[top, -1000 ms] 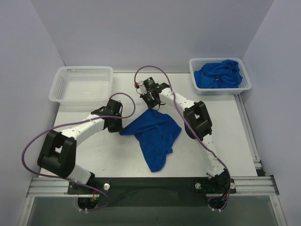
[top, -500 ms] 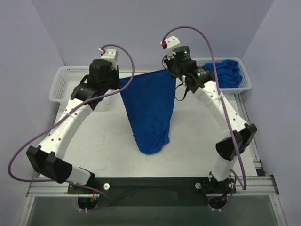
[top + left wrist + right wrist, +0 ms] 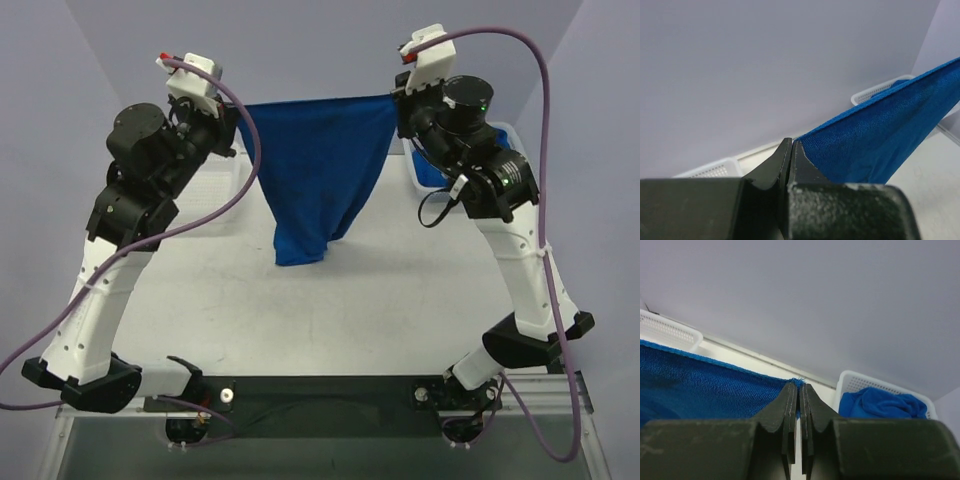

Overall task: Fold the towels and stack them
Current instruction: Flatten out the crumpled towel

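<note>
High above the table point(image 3: 250, 300), one blue towel point(image 3: 318, 165) hangs spread out between the two arms. The left pincer point(image 3: 236, 112) is clenched on the towel's top left corner. The right pincer point(image 3: 399, 102) is clenched on its top right corner. Both arms reach up tall. The top edge of the towel runs almost straight from one pincer to the other. Below that edge the towel gets thinner and hangs down to a rounded end. That end is over the middle of the table, toward the back. I cannot tell if it touches the table.

Up close, the camera on the left wrist shows the left pincer point(image 3: 791, 150) with its two black fingers pressed tight together. The corner of the towel point(image 3: 880, 140) is pinched between them, and the cloth runs off to the right.

The camera on the right wrist shows the same kind of grip. The right pincer point(image 3: 799, 392) has its fingers tight on the other corner. From there the towel point(image 3: 700, 385) stretches away to the left.

More blue towels point(image 3: 880, 402) lie bunched up in a white basket point(image 3: 855, 382) at the far right corner of the table. From the top camera this basket is mostly hidden behind the right arm, and only a bit of blue shows. Another white basket point(image 3: 665, 332) sits at the far left side of the table. The left arm hides most of it from above. A plain pale wall point(image 3: 800, 290) stands behind everything.
</note>
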